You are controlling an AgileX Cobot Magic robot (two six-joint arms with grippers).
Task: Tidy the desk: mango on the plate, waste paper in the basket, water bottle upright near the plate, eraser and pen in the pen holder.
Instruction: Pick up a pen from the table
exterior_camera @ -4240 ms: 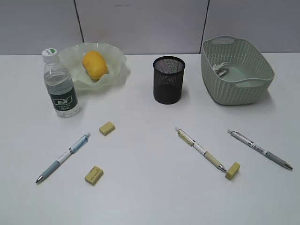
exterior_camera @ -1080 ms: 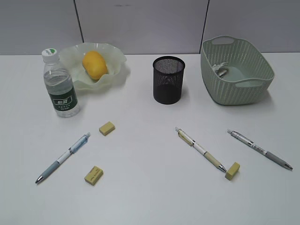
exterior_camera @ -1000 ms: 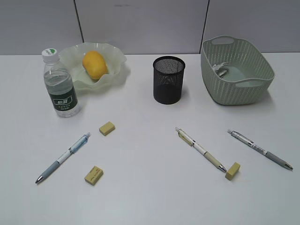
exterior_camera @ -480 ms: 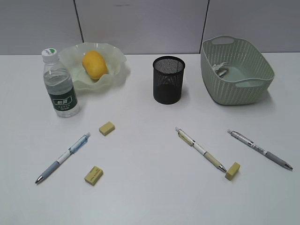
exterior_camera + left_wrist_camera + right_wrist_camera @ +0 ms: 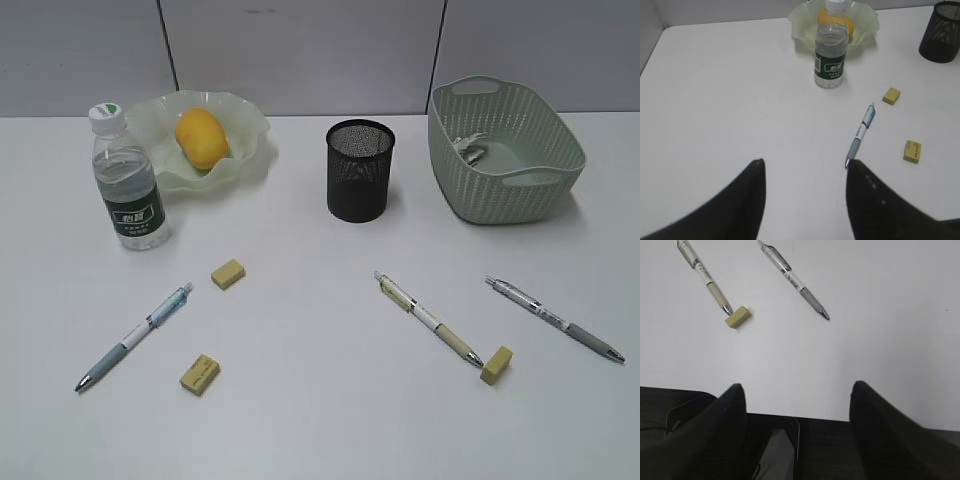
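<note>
Mango (image 5: 202, 138) on plate (image 5: 250, 125), bottle (image 5: 128, 180) upright beside it, paper (image 5: 470, 149) in basket (image 5: 545, 185). Left to do, I'd say: pens and erasers into pen holder (image 5: 360, 171). Left gripper (image 5: 805, 200) spread, empty, low in left wrist view; blue pen (image 5: 861, 132) sits just up-right of its right finger, long axis running lower left to upper right. Right gripper (image 5: 797, 425) also parted, empty, over the desk (image 5: 880, 340) edge; eraser (image 5: 737, 317) and both right-side pens well up-left. Right arm looks nearer.

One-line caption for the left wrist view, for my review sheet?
Open left gripper hovers empty over the desk; ahead lie a pen, two erasers, upright water bottle and mango on plate.
</note>
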